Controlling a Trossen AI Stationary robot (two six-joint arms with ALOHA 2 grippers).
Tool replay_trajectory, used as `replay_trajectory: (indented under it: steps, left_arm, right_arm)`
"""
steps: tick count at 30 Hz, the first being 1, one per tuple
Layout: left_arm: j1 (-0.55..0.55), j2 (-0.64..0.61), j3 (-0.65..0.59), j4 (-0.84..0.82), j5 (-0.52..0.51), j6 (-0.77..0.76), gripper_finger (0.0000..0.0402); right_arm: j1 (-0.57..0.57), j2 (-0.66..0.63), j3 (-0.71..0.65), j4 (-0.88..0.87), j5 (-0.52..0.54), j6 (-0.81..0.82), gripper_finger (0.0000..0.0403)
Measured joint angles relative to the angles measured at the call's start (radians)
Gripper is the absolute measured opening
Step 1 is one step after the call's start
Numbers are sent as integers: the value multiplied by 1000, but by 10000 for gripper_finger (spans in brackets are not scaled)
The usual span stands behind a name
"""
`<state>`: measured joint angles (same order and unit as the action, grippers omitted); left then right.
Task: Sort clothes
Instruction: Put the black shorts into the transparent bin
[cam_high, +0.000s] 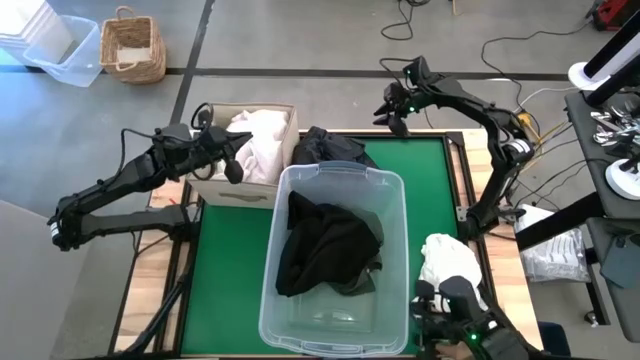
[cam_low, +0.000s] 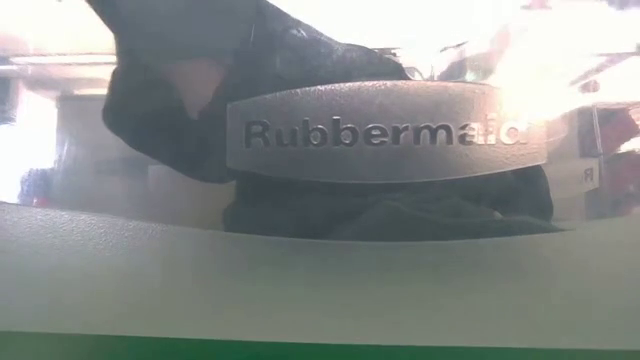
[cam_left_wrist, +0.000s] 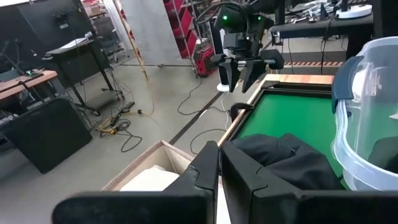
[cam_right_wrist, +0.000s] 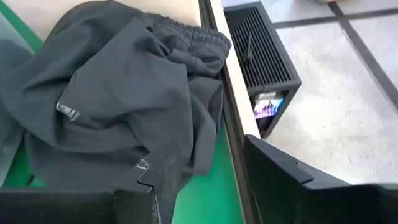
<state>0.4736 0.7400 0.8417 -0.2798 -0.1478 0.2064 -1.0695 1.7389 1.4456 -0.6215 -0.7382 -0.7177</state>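
Right tool (cam_high: 397, 112) open, charcoal garment (cam_right_wrist: 118, 93) beneath

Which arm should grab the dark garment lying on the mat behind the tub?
Probably right. The right gripper hangs open just past the mat's far edge, its wrist view filled by the dark garment. The left gripper sits over the fabric box of white clothes.

On my desk (cam_high: 430, 190) the plastic tub (cam_high: 395, 190) sits in the middle with a dark garment (cam_high: 325, 245) heaped inside it. Behind the tub lies another dark garment (cam_high: 330, 147) at the far edge. Left of that stands the fabric box (cam_high: 235, 190), a pale garment (cam_high: 262, 145) in it. To the tub's right, near the front, lies another pale garment (cam_high: 450, 262).
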Motion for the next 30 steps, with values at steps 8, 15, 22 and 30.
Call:
replay_trajectory:
  steps: [8, 15, 22, 30]
  left_arm:
    - [0, 29, 0, 1, 0, -16, 0]
    - [0, 62, 0, 3, 0, -16, 0]
    - [0, 77, 0, 13, 0, -6, 0]
    - [0, 77, 0, 34, 0, -2, 0]
  right_arm:
    - [2, 33, 0, 18, -8, 1, 151]
    - [19, 59, 0, 37, -74, 22, 157]
    - [20, 64, 0, 47, -73, 46, 173]
    - [20, 64, 0, 61, -68, -29, 185]
